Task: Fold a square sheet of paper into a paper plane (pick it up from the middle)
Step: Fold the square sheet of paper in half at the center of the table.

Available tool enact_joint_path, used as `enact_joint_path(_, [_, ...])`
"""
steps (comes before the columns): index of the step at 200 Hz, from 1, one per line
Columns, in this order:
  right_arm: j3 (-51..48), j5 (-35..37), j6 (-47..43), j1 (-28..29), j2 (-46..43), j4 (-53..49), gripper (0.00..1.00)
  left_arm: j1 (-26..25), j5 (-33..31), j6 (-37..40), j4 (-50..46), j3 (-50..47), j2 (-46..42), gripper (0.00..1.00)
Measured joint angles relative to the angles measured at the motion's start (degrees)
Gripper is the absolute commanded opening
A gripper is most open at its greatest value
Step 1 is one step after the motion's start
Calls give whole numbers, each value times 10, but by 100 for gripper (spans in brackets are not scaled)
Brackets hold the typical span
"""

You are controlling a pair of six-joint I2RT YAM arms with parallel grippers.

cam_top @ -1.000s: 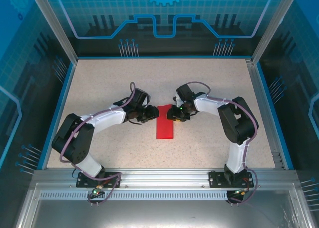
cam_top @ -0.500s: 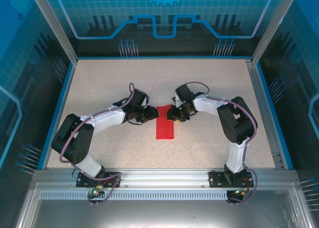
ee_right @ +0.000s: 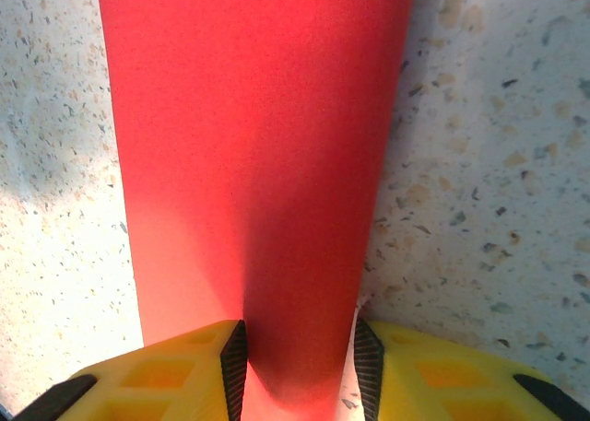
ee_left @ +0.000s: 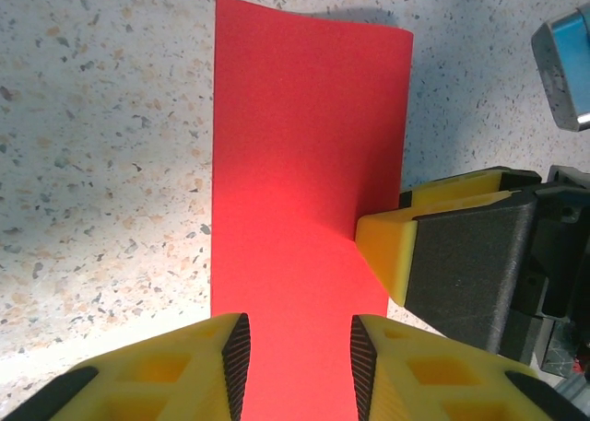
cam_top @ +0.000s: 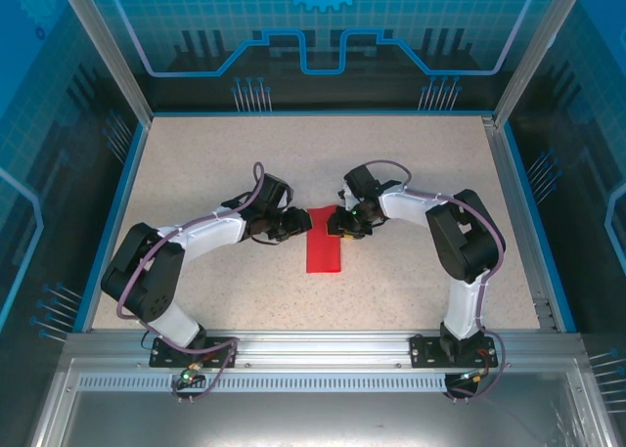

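My left gripper (ee_left: 297,352) points down over the far end of the thin bright red sheet of paper (ee_left: 304,145). Its yellow jaws are partly apart with flat red showing in the gap, clamped on nothing. My right gripper (ee_right: 300,356) meets it from the other side, jaws likewise apart over red, and one of its yellow fingers (ee_left: 383,255) touches the sheet's right long edge. The sheet, folded to a narrow rectangle, lies near the middle of the speckled tabletop (cam_top: 215,163). Its long axis runs from both grippers back toward the near edge. Both arms are about equally near, so I judge either could work the far corners next. Bare tabletop surrounds the sheet, and the tabletop's edges are well apart from it.
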Motion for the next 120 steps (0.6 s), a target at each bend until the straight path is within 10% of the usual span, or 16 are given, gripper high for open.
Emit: enact_joint_path(120, [0,0,0,0,0,0,39,-5,36,-29,61,0,65,33])
